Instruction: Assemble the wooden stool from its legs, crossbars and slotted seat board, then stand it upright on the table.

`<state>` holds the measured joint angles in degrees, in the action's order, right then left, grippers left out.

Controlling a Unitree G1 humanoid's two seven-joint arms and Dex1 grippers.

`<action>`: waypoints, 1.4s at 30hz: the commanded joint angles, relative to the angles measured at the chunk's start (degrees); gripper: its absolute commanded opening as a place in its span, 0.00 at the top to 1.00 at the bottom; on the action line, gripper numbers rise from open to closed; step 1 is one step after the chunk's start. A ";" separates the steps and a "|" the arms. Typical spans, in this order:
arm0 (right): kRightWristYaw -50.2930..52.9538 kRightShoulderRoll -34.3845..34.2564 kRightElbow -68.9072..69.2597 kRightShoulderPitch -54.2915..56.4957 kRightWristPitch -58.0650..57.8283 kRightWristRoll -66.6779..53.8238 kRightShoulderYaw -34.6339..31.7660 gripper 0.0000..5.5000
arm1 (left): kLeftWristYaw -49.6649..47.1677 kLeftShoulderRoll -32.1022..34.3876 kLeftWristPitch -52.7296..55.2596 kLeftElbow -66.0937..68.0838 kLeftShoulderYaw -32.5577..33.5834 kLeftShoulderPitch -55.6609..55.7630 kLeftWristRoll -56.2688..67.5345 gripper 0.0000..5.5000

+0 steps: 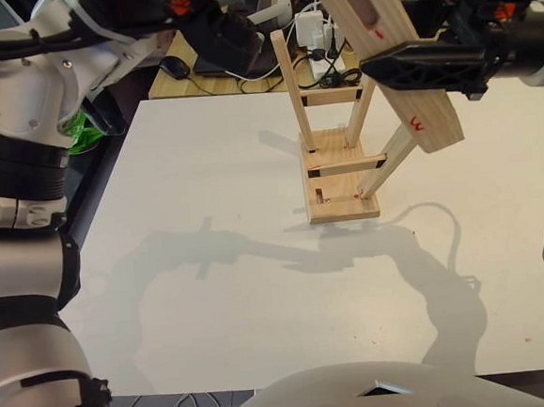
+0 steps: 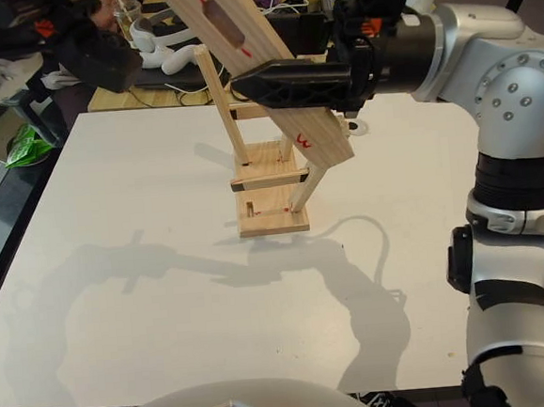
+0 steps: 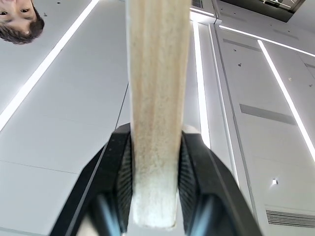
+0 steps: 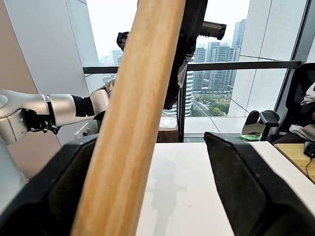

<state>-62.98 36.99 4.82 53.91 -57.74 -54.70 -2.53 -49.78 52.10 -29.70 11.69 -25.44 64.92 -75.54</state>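
A partly built stool [image 1: 343, 203] stands at the middle back of the white table [image 1: 211, 265]: a wooden base board lies flat, with upright legs [image 1: 293, 89] joined by crossbars [image 1: 349, 166]. Above it a slotted seat board [image 1: 425, 116] with red marks hangs tilted in the air. My left gripper [image 3: 155, 132] is shut on the board's edge at its upper end. My right gripper [image 1: 403, 66] comes in from the right at mid-board. Its fingers [image 4: 231, 162] stand wide apart on either side of the board, with a gap on one side.
Beyond the table's far edge is a wooden desk with a mouse [image 1: 175, 67], a white power strip [image 1: 313, 30] and cables. A green bag [image 1: 83, 133] lies off the table's left edge. The near half of the table is bare.
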 commanded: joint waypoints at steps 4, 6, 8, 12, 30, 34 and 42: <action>0.97 0.80 0.16 0.30 -1.54 2.17 2.17 0.54 | 2.70 0.08 -1.96 -2.65 -0.17 0.26 -2.07 0.81; 1.25 0.82 0.22 0.40 -1.54 2.91 2.50 0.58 | 3.97 0.37 -2.92 -2.64 -0.39 0.17 -2.38 0.81; 1.74 0.72 0.39 0.32 -1.47 3.73 2.73 0.64 | 6.20 0.60 -4.65 -2.01 -0.91 0.41 -2.34 0.81; 3.36 0.21 0.44 0.20 -2.38 3.61 2.31 0.77 | 6.74 1.48 -7.42 -0.44 -1.80 2.05 -4.11 0.81; 7.33 -0.75 -1.14 0.64 -1.47 4.45 0.14 0.82 | 62.20 -8.98 -1.46 21.54 10.88 1.48 57.92 0.65; 8.57 -1.54 -2.69 1.45 1.05 5.60 -1.03 0.82 | 85.98 -15.30 51.40 9.98 24.22 -2.45 98.91 0.65; 28.40 -14.36 5.58 -2.34 8.72 1.64 -11.31 0.82 | 46.57 -28.48 75.29 -0.66 47.32 -10.55 154.49 0.65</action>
<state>-51.40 33.49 3.50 53.95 -57.56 -51.29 -2.44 20.05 34.97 23.30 24.35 3.39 65.43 38.33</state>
